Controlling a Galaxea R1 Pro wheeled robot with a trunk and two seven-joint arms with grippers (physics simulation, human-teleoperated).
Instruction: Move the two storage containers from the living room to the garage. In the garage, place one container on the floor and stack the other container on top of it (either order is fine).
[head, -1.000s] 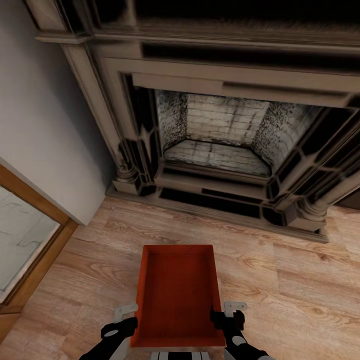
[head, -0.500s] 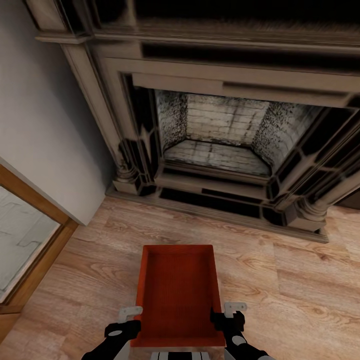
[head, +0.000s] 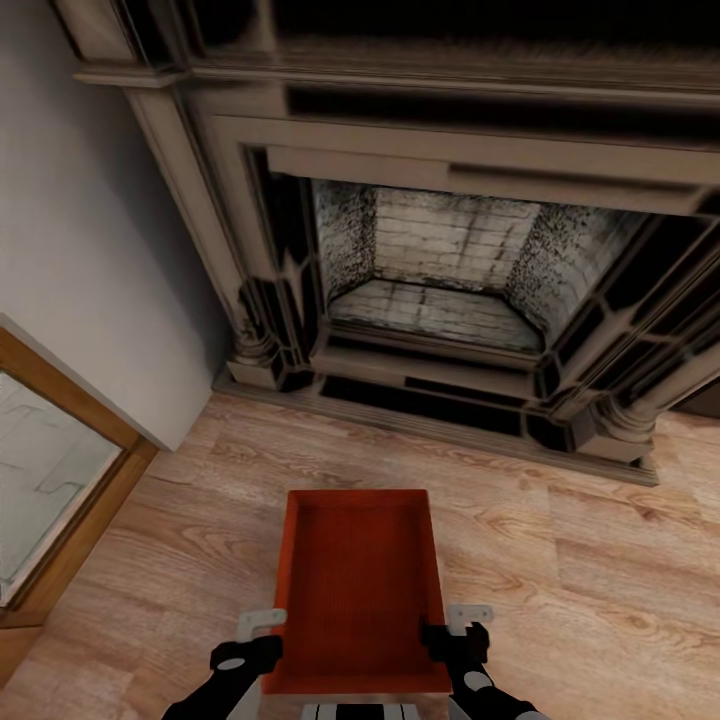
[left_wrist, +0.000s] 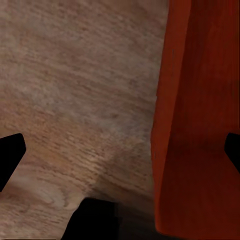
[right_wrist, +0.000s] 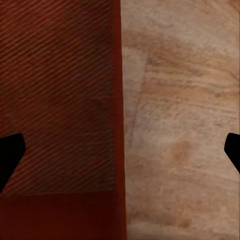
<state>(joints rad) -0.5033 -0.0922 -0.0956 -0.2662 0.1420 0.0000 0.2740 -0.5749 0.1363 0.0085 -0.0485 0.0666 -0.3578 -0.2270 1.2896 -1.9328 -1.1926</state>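
1. Fireplace (head: 440, 270) with a dark ornate surround fills the upper half of the head view; its pale brick firebox sits at the centre of the frame. Light wood-plank floor (head: 580, 560) covers the lower half, so this is the living room.
2. One orange-red storage container (head: 358, 585) sits at the bottom centre of the head view, open side up and empty, its long sides running away from the robot. The second container is not in sight.
3. Left hand (head: 262, 645) is at the lower left of the container, with its fingers spread to either side of the container's left wall. In the left wrist view, one dark fingertip (left_wrist: 10, 155) lies over the bare floor and the other over the container (left_wrist: 200, 120), so the wall stands between them and the hand is open.
4. Right hand (head: 448, 632) is at the lower right, straddling the right wall in the same way. In the right wrist view, one fingertip (right_wrist: 10, 152) is over the container's ribbed bottom (right_wrist: 60, 95) and the other over the floor, again open.
5. Whether the container rests on the floor or is lifted cannot be told for certain.
6. Wood-framed panel (head: 45, 480) stands at the left edge, beside a grey wall.
7. Progress, as a judgement: the task is at its very start. Neither container has left the living room. Still to come are closing on the walls, carrying this one to the garage, fetching the other, and stacking.
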